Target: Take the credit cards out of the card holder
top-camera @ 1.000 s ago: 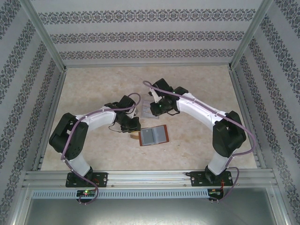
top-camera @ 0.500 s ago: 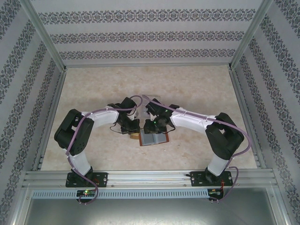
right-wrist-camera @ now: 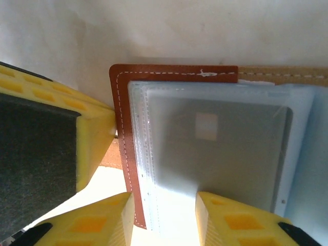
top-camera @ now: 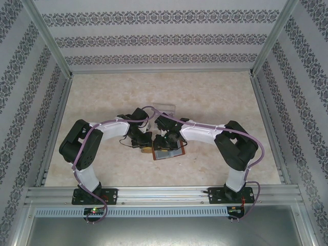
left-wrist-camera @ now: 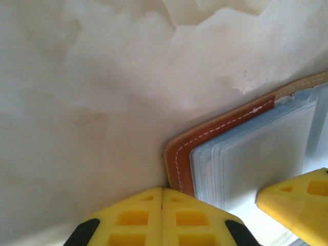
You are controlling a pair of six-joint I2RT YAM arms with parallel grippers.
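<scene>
Brown leather card holder (top-camera: 169, 152) lies unfolded on the table (top-camera: 102, 92). My left gripper (left-wrist-camera: 162, 218) is squeezed closed at its edge. My right gripper (right-wrist-camera: 164, 218) is a little apart, empty. I should pinch only the grey card (right-wrist-camera: 220, 154) and slide slowly.

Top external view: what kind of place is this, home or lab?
Probably a lab test cell, not a home: aluminium frame around wallpaper-patterned panels, a marble-look table, and the left arm and right arm bolted to a rail.
</scene>
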